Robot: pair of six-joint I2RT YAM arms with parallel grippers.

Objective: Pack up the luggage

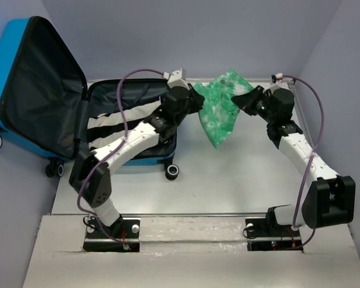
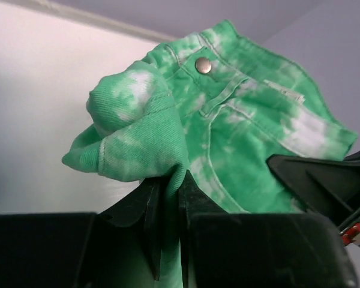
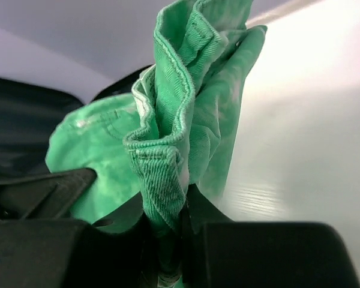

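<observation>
Green tie-dye garment (image 1: 223,114) held aloft just right of the open luggage (image 1: 6,66), left gripper (image 2: 169,186) pinching one edge, right gripper (image 3: 167,207) pinching the other, striped cloth (image 1: 117,123) inside the luggage.

The luggage (image 1: 5,84), a small hard-shell suitcase in bright blue, is seen opened at the far left of the table (image 1: 240,180). One half is laid flat with its open side up. The other is stood nearly upright at the left, tilted back, so that the black fabric lining (image 1: 42,90) is exposed. Black-and-white striped cloth (image 1: 105,123) is held in the flat half (only partly seen). Black-and-white wheels (image 1: 173,172) are set along its near edge.
</observation>
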